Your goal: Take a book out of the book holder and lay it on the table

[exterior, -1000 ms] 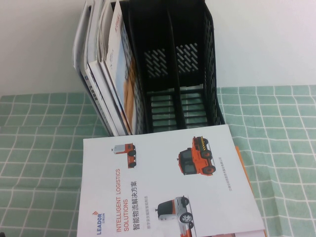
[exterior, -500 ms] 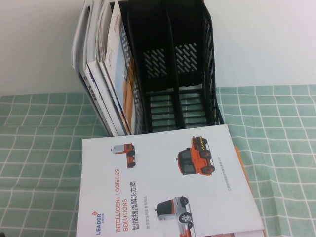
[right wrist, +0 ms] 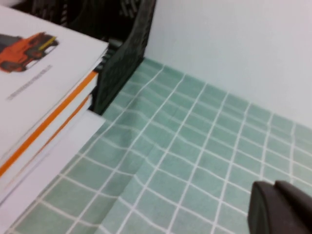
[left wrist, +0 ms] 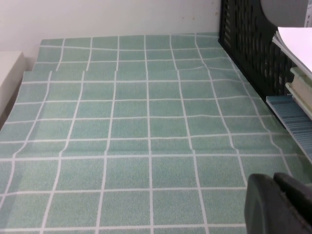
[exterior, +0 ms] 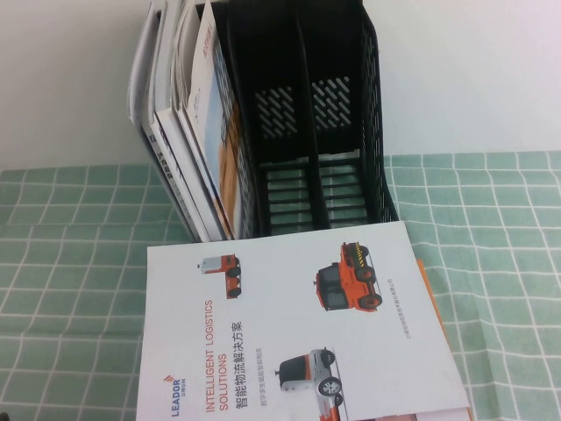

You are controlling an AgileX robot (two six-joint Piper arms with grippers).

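The thin white brochure with orange vehicle photos and blue LEADOR lettering lies flat and face up on the surface under its mint-green cloth with a white grid, its far edge just in front of the tall black plastic file rack with three upright slots. It sits on top of a small stack, an orange-edged booklet peeking out beneath it. The rack stands against the white wall; one end slot is crammed with upright brochures and magazines that lean outward, while the other two slots show only their slatted base and perforated back. Neither arm appears in the high view. The left tool shows only as a dark block at the edge of its own wrist view, low over bare green cloth, with the rack's perforated wall and the edges of stacked papers off to its far side; its fingers are together, with nothing between them. The right tool is likewise a dark shape at the corner of its wrist view, over open cloth, well apart from the white brochure and the corner of the rack ahead of it; it is closed and grips nothing. The cloth shows a few soft wrinkles between the right tool and the stack.
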